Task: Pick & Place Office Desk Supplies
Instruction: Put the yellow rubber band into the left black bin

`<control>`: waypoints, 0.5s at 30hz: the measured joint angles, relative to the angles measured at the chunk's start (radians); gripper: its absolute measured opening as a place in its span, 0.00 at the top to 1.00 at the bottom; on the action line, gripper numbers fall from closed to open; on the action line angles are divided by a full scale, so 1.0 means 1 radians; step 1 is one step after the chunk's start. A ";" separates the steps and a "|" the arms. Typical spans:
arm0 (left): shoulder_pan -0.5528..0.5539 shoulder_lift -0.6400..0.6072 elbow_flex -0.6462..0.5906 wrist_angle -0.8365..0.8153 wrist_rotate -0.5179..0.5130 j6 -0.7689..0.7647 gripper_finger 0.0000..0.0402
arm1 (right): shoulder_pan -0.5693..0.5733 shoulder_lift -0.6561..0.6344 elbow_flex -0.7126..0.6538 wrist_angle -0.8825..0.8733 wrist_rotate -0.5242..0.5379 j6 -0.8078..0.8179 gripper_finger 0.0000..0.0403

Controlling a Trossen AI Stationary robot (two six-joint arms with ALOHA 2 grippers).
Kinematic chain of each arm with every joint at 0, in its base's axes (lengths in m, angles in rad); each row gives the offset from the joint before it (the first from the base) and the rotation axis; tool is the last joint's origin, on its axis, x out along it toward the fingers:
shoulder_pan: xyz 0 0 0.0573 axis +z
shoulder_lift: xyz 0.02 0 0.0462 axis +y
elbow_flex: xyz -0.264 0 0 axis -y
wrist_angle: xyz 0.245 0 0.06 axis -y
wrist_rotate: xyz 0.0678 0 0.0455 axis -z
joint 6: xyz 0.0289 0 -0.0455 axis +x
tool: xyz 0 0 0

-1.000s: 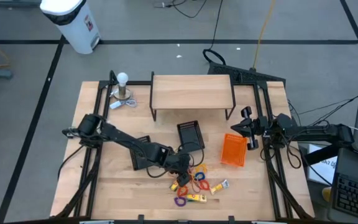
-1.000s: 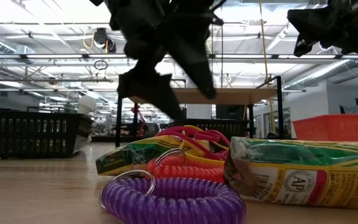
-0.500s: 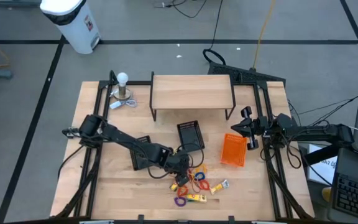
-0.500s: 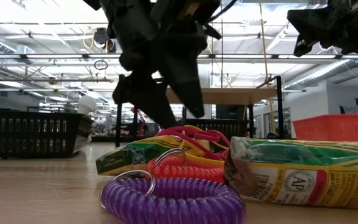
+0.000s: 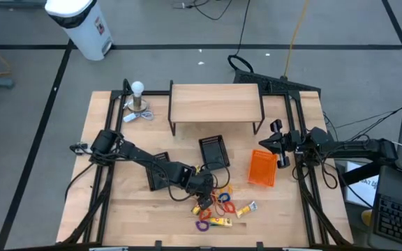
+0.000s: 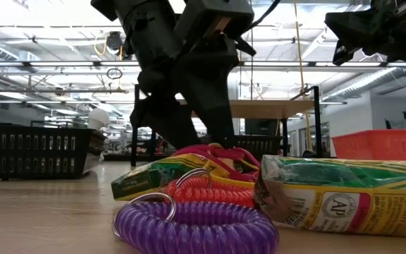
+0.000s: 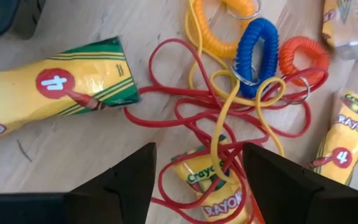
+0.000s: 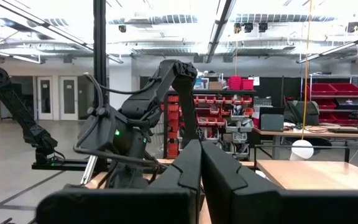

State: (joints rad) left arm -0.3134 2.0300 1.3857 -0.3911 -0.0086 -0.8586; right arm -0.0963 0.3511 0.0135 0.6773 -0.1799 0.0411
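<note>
The office supplies lie in a loose pile [image 5: 218,206] near the table's near edge. The left wrist view shows yellow crayon packets [image 7: 48,93], thin red loops [image 7: 185,106], a thin yellow loop [image 7: 229,118] and orange, blue and red coil bands [image 7: 257,46]. A purple coil band [image 6: 196,226] lies nearest in the low view. My left gripper [image 7: 197,180] is open, low over the pile [image 6: 189,134], with its fingers on either side of a crayon packet [image 7: 213,186] wrapped in red and yellow loops. My right gripper [image 8: 201,168] is shut and waits raised at the table's right [image 5: 279,143].
A black basket [image 5: 213,151] and an orange basket [image 5: 262,168] stand just beyond the pile. A wooden shelf [image 5: 215,103] stands at the far side, with a white ball-topped stand [image 5: 137,97] to its left. Bare wood lies to the pile's left.
My left gripper has come down toward the pile, and its open fingers now reach the top of the red loops. The supplies have stayed where they were.
</note>
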 joint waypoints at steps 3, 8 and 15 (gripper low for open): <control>0.001 0.000 0.000 0.001 -0.012 0.010 0.45 | 0.000 0.000 0.000 0.000 0.000 0.000 0.99; 0.001 0.000 0.000 0.010 -0.010 0.023 0.65 | 0.000 0.000 0.000 0.000 0.000 0.000 0.99; 0.001 0.000 0.000 0.049 0.010 0.101 0.97 | 0.000 0.000 0.000 0.000 0.000 0.000 0.99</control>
State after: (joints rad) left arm -0.3126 2.0300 1.3857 -0.3417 0.0011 -0.7573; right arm -0.0963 0.3511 0.0136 0.6770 -0.1799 0.0410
